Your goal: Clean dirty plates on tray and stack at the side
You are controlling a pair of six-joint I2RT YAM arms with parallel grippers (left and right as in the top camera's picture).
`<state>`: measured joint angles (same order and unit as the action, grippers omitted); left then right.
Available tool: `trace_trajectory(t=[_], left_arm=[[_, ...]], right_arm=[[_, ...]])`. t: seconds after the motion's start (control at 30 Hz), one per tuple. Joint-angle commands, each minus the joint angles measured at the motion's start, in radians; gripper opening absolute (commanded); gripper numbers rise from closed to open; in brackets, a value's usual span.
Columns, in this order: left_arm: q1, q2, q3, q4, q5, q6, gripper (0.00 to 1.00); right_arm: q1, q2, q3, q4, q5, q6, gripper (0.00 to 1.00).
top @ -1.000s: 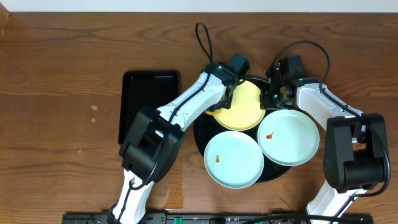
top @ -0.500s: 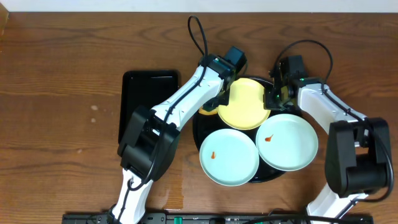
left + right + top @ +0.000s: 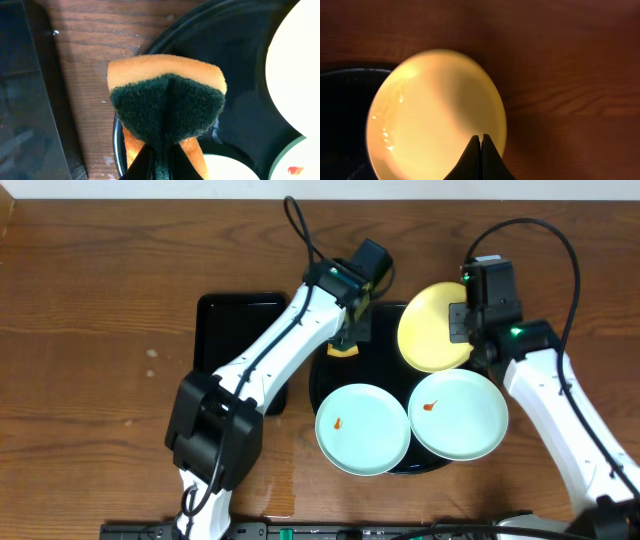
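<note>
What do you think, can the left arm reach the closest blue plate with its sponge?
Probably yes. The left fingers grip the orange-and-green sponge above the rim of the round glossy black tray, and the nearer pale mint-blue plate lies uncovered nearby. The right fingers hold the pale yellow plate aside.

Yellow plate [image 3: 432, 328], black tray [image 3: 380, 348], orange-green sponge [image 3: 167, 105]

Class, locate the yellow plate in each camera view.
Overhead: yellow plate, upper right of centre.
Left wrist: yellow plate, cut off at right edge.
Right wrist: yellow plate, centre, pinched by right pincer.
Shared landmark: round black tray.
</note>
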<state>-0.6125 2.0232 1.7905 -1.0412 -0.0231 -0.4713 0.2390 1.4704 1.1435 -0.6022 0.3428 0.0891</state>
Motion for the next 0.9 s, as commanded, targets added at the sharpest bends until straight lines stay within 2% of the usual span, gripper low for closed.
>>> trace_trajectory(t=[0.0, 0.17, 0.27, 0.4, 0.5, 0.57, 0.73, 0.87], left_arm=[[0.055, -0.014, 0.012, -0.001, 0.047, -0.013, 0.07], [0.095, -0.014, 0.007, 0.002, 0.071, 0.0, 0.07], [0.101, -0.014, 0.007, 0.006, 0.113, 0.045, 0.08], [0.088, -0.013, -0.011, 0.057, 0.117, 0.061, 0.08], [0.074, -0.012, -0.055, 0.111, 0.121, 0.07, 0.08], [0.071, -0.012, -0.088, 0.129, 0.137, 0.08, 0.08], [0.112, -0.025, -0.1, 0.071, 0.135, 0.101, 0.07], [0.212, -0.096, -0.1, -0.007, 0.133, 0.101, 0.08]], right_arm=[[0.078, -0.049, 0.005, 0.0, 0.203, -0.056, 0.01], [0.149, -0.058, 0.005, 0.0, 0.262, -0.079, 0.01], [0.148, -0.058, 0.005, -0.016, 0.237, -0.037, 0.01], [0.109, -0.058, 0.005, -0.036, 0.079, 0.034, 0.01], [0.053, -0.059, 0.005, -0.044, -0.082, 0.038, 0.03], [0.021, -0.059, 0.005, -0.069, -0.12, 0.039, 0.03], [-0.013, -0.059, 0.005, -0.13, -0.135, 0.037, 0.03], [-0.025, -0.059, 0.005, -0.148, -0.174, 0.037, 0.06]])
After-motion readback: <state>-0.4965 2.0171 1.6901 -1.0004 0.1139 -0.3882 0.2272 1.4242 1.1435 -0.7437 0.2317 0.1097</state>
